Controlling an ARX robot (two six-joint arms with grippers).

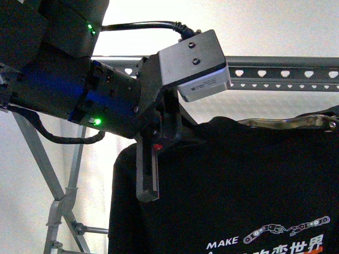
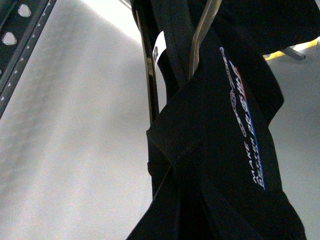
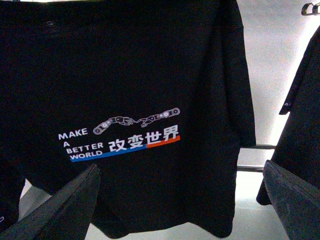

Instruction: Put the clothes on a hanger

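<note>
The black T-shirt (image 1: 238, 185) hangs in front of me with its white "MAKE" print low down. My left gripper (image 1: 148, 177) points down at its left shoulder and is shut on the fabric. Behind runs the rack's top (image 1: 280, 71), a grey rail with heart-shaped holes. In the left wrist view black cloth with chest lettering (image 2: 245, 120) hides the left gripper (image 2: 185, 200). The right gripper (image 3: 180, 210) is open, low before the T-shirt's printed chest (image 3: 125, 135). It touches nothing, its fingers (image 3: 65, 210) spread wide.
A thin chrome wire frame (image 1: 291, 123) lies in the shirt's neck opening, also the chrome wire (image 2: 202, 35). The rack's slanted grey legs (image 1: 58, 201) stand at the left. Another black garment (image 3: 300, 115) hangs beside the shirt, with a horizontal bar (image 3: 255, 147) behind.
</note>
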